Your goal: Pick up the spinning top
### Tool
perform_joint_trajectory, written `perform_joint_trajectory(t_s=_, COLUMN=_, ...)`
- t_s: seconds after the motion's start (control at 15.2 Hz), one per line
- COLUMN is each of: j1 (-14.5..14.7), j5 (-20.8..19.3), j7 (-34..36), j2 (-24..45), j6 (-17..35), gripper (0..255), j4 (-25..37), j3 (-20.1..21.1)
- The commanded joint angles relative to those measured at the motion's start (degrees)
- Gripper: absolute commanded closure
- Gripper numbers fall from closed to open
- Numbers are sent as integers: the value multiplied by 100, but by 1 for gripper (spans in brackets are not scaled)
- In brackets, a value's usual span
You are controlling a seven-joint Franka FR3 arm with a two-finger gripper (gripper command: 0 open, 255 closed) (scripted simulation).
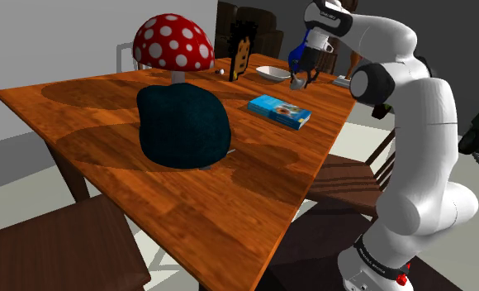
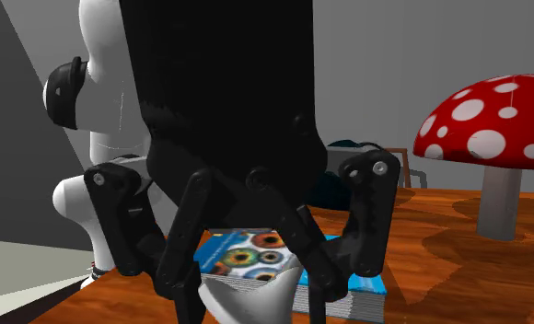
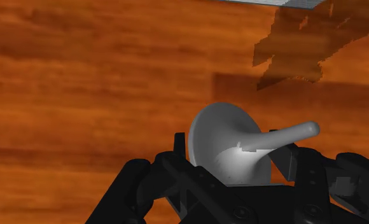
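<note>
Shoulder view: arm reaches across the table (image 1: pixel 188 198). The gripper (image 1: pixel 302 78) is low at the far side, between the white bowl (image 1: pixel 272 73) and the blue book (image 1: pixel 279 110). What sits in the pincer is too small to read from here. The red mushroom (image 1: pixel 173 43) stands well clear.

Second exterior view: close on the hand. The spinning top (image 2: pixel 247 293), drawn pale grey, sits between the two black fingers (image 2: pixel 187 276), which angle in on it from both sides. Looks like contact on both. The book lies just behind it.

Wrist view: the top's disc and stem are right in the pincer. The stem is tilted off to one side rather than upright. The fingers are closed in on the disc, so I read the pincer as clamped on the top, not just flanking it. Wood grain runs underneath, and the hand's shadow falls offset, near the book's edge.

Status, my read: approach done, grasp made or as good as made. Can't confirm any gap between top and tabletop, so the lift isn't proven. Left to do: raise it clear. Risk: with that tilt and a slim grip, it could pivot or slip on the way up.
</note>
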Motion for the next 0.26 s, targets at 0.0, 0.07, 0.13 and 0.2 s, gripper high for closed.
perform_joint_trajectory(t_s=0.0, j1=-60, j5=31, j7=56, j2=166, j6=-289, gripper=255, j4=461, j3=20)
perform_joint_trajectory(t_s=0.07, j1=-100, j5=50, j7=86, j2=273, j6=-443, gripper=255, j4=726, j3=33)
perform_joint_trajectory(t_s=0.13, j1=-108, j5=52, j7=91, j2=292, j6=-469, gripper=255, j4=773, j3=37)
perform_joint_trajectory(t_s=0.2, j1=-107, j5=52, j7=91, j2=288, j6=-466, gripper=255, j4=766, j3=37)
